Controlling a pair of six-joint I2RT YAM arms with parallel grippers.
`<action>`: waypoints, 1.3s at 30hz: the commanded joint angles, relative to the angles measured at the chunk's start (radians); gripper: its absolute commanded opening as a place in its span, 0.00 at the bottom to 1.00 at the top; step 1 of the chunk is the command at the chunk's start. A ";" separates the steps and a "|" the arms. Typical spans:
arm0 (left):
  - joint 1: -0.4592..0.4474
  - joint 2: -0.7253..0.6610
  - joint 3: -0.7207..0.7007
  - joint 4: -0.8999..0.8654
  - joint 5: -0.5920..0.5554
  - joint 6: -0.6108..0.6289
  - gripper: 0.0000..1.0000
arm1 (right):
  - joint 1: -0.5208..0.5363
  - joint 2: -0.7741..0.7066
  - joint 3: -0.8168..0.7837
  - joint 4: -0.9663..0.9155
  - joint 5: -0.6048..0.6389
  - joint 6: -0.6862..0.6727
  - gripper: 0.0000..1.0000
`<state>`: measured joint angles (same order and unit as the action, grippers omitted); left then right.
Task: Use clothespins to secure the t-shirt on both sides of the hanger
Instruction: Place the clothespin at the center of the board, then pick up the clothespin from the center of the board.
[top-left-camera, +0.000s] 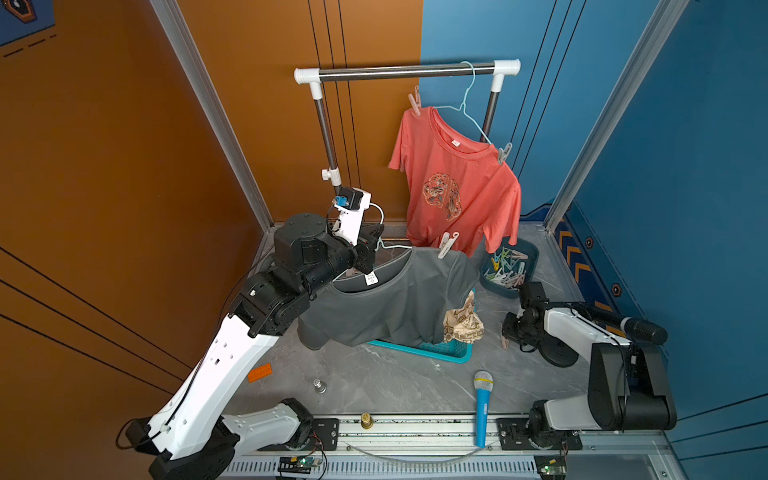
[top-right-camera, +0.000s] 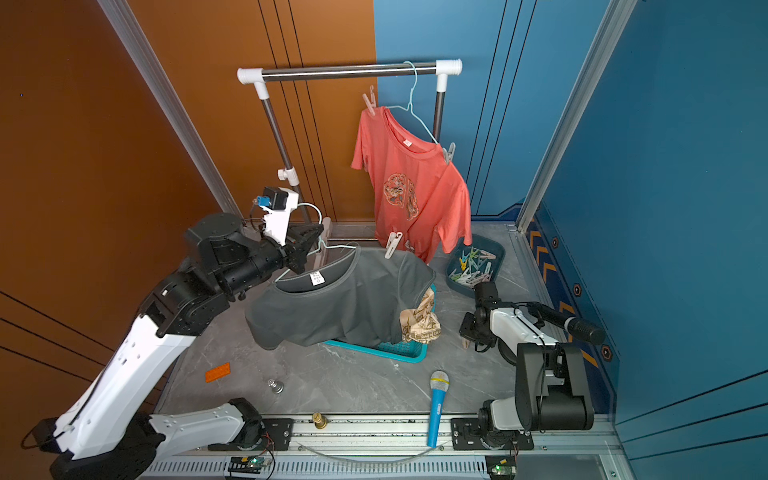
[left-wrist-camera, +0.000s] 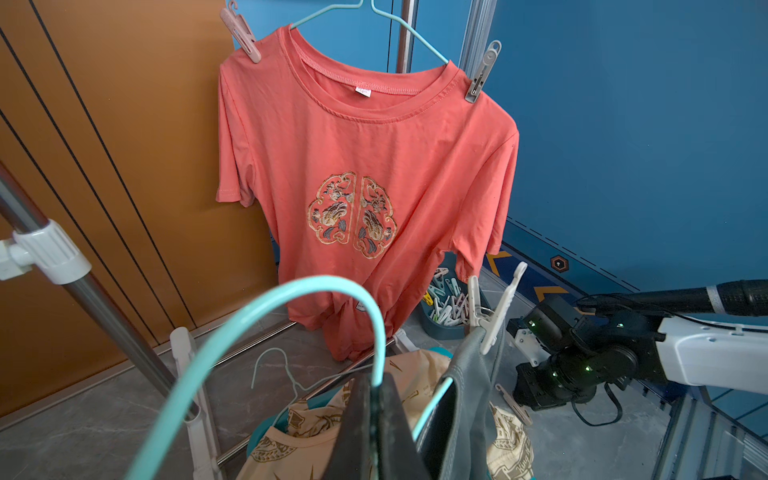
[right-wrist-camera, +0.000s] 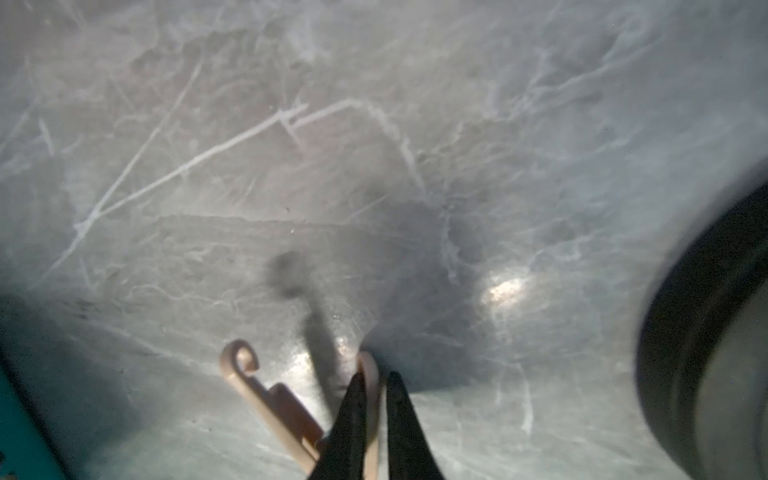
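My left gripper (top-left-camera: 376, 245) (left-wrist-camera: 376, 399) is shut on the hook of a teal hanger (left-wrist-camera: 291, 291) that carries a grey t-shirt (top-left-camera: 395, 299) above the table. A white clothespin (top-left-camera: 446, 245) (left-wrist-camera: 496, 311) clips the shirt's shoulder on the side away from my left gripper. The shoulder nearer that gripper shows just below the arm. My right gripper (top-left-camera: 508, 332) (right-wrist-camera: 382, 378) is low over the table near a blue bin of clothespins (top-left-camera: 509, 270). Its jaws stand narrowly open around one leg of a beige clothespin (right-wrist-camera: 266, 399) (top-left-camera: 505, 343) that touches the table.
A coral t-shirt (top-left-camera: 457, 178) hangs pinned on both shoulders from the rail (top-left-camera: 407, 70). Under the grey shirt sits a teal basket (top-left-camera: 440, 351) with a beige garment (top-left-camera: 463, 324). A toy microphone (top-left-camera: 483, 407), an orange brick (top-left-camera: 259, 372) and a spare hanger (left-wrist-camera: 274, 365) lie around.
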<state>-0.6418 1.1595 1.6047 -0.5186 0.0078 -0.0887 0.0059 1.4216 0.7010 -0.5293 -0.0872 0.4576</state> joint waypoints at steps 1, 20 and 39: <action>0.004 -0.008 0.000 0.049 0.008 -0.016 0.06 | 0.001 0.001 -0.015 0.023 -0.007 0.035 0.26; 0.005 0.030 0.018 0.049 0.012 -0.008 0.06 | 0.054 -0.083 -0.009 -0.054 -0.015 0.073 0.58; 0.005 0.032 0.032 0.029 -0.006 -0.008 0.06 | 0.008 0.029 0.016 0.017 -0.068 0.064 0.35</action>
<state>-0.6418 1.1942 1.6058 -0.5186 0.0074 -0.0948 0.0193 1.4490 0.7242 -0.5079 -0.1360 0.5217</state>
